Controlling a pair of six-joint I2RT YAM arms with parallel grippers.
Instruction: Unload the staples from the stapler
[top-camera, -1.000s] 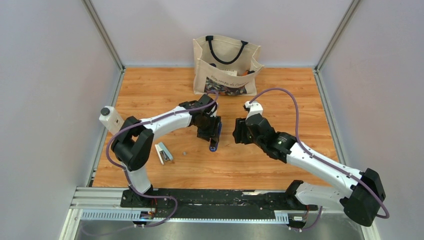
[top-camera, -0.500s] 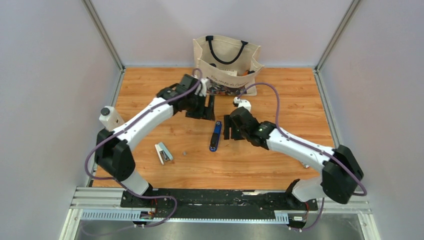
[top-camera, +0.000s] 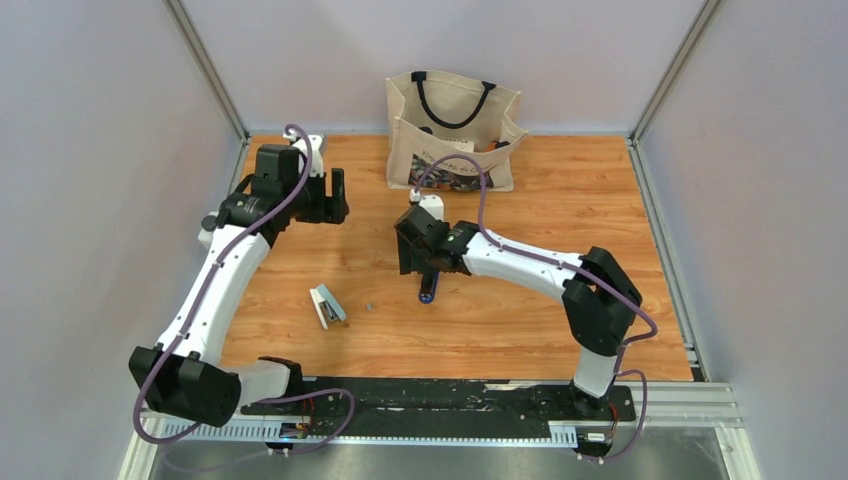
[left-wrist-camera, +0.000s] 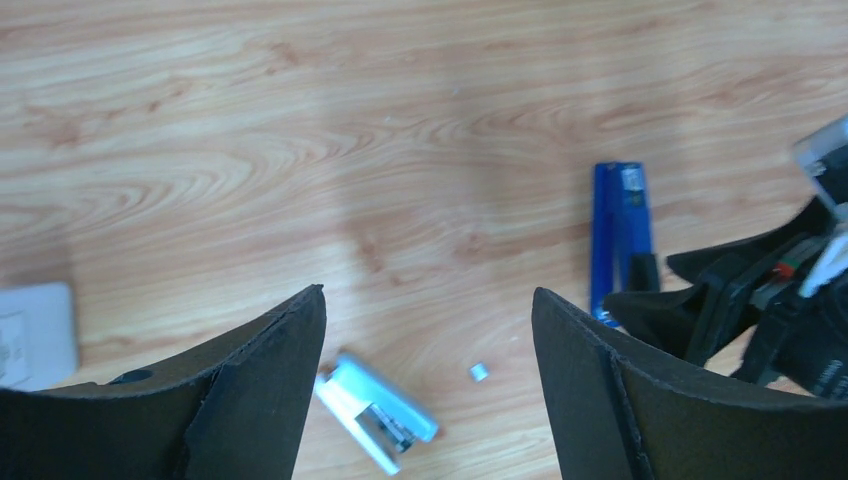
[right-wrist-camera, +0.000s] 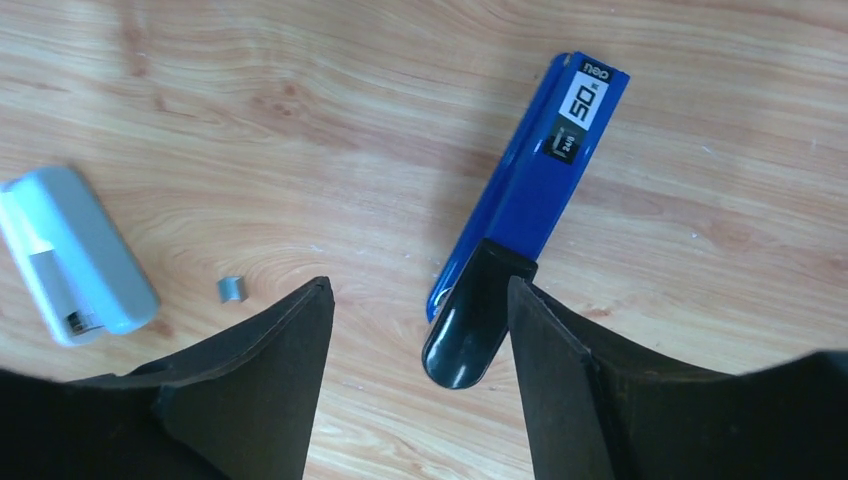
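The stapler (right-wrist-camera: 530, 190) lies on the desk (right-wrist-camera: 700, 120), black end under your open, empty right end effector (right-wrist-camera: 415, 290), long axis pointing away. The left end effector (left-wrist-camera: 428, 300), likewise open and empty, stands well apart.

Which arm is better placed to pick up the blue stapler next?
Right. The right end effector hangs open directly over the stapler, whose black end shows between its fingers. The left end effector is open too, but sits far off near the back left corner of the table.
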